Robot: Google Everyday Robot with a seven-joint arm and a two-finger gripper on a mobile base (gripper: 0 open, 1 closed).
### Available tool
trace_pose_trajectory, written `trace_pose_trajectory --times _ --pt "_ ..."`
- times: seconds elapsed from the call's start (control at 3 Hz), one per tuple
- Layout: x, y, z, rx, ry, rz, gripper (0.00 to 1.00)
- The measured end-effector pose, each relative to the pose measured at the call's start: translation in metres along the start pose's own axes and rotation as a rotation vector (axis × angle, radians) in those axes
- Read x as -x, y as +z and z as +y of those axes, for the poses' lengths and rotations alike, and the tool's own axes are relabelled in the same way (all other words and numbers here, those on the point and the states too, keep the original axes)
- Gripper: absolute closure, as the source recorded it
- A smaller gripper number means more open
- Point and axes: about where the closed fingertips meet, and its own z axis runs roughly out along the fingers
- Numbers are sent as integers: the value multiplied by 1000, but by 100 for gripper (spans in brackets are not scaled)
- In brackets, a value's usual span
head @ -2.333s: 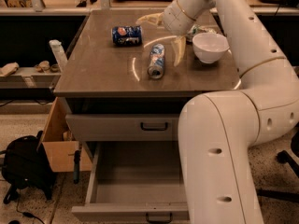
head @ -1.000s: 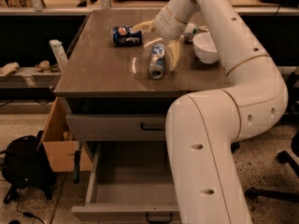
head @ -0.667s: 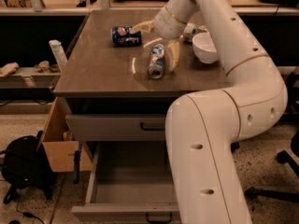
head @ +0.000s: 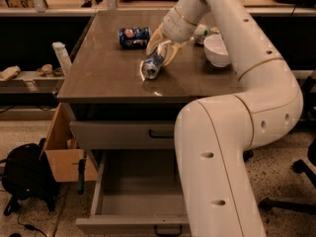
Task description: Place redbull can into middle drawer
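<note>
The redbull can (head: 151,65), slim and silver-blue, lies on its side on the brown tabletop (head: 108,78), shiny top toward the front. My gripper (head: 163,46) comes down from the right, its pale fingers closing around the can's far end. The can still rests on the table. The middle drawer (head: 106,181) is pulled out below the table at the bottom of the view, its deep grey tray showing and its dark handle (head: 168,229) at the front. My white arm covers the drawer's right part.
A stubby dark blue can (head: 133,36) lies left of the gripper. A white bowl (head: 217,51) stands at the right. A closed grey drawer front (head: 118,135) sits above the open one. A cardboard box (head: 61,154) and a black backpack (head: 24,179) are on the floor at left.
The gripper has come down and left onto the redbull can's far end, and the can has shifted a little to the left on the table.
</note>
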Motion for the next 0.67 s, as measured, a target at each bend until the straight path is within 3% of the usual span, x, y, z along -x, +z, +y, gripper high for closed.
trace_pose_trajectory --times 0.67 --pt "0 0 0 0 0 0 100"
